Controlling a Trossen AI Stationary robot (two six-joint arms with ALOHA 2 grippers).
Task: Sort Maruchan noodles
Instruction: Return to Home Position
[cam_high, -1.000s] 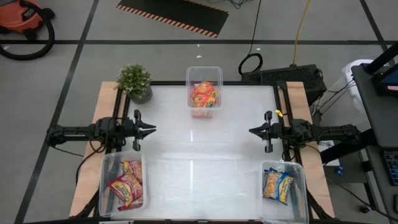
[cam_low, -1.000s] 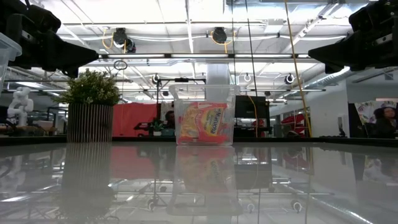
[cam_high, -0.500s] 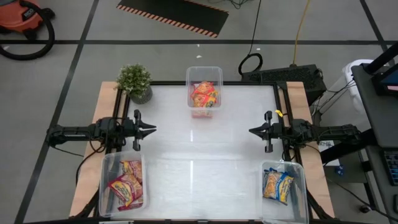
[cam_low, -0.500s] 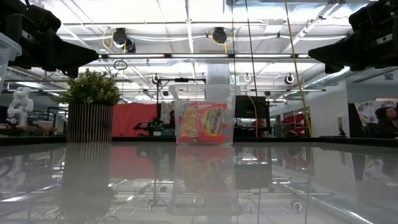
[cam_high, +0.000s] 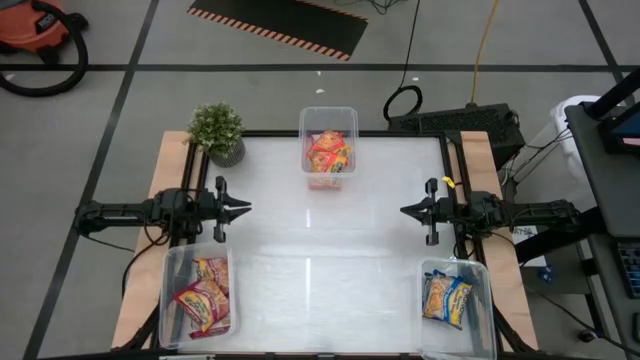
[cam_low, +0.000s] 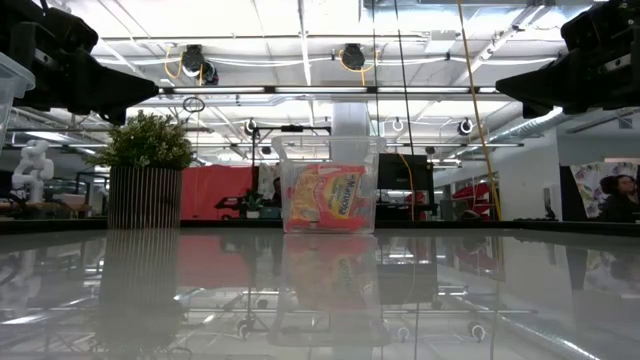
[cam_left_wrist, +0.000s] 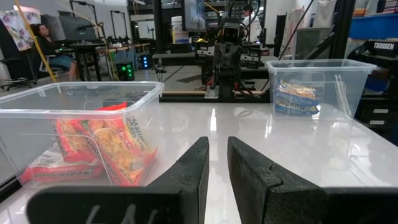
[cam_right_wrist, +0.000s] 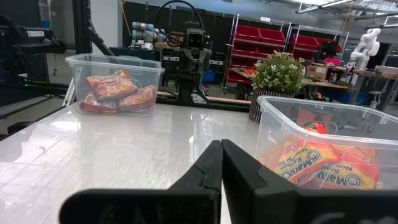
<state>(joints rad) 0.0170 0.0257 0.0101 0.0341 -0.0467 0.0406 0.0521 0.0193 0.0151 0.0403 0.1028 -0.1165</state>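
Observation:
The Maruchan noodles lie in three clear bins. Red-orange packets (cam_high: 328, 152) fill the bin at the table's far edge, also seen in the low view (cam_low: 328, 197). Red and white packets (cam_high: 204, 298) sit in the near-left bin. Yellow-blue packets (cam_high: 446, 298) sit in the near-right bin. My left gripper (cam_high: 246, 208) hovers over the table's left side, its fingers a narrow gap apart (cam_left_wrist: 217, 146), holding nothing. My right gripper (cam_high: 404, 210) hovers over the right side, shut and empty (cam_right_wrist: 221, 146). The two point at each other.
A potted plant (cam_high: 218, 132) stands at the far-left corner. The far bin (cam_high: 328, 112), near-left bin (cam_high: 170, 300) and near-right bin (cam_high: 482, 300) sit at the table's edges. The glossy white tabletop (cam_high: 320, 250) lies bare between the arms. A person (cam_low: 620, 195) shows in the room beyond.

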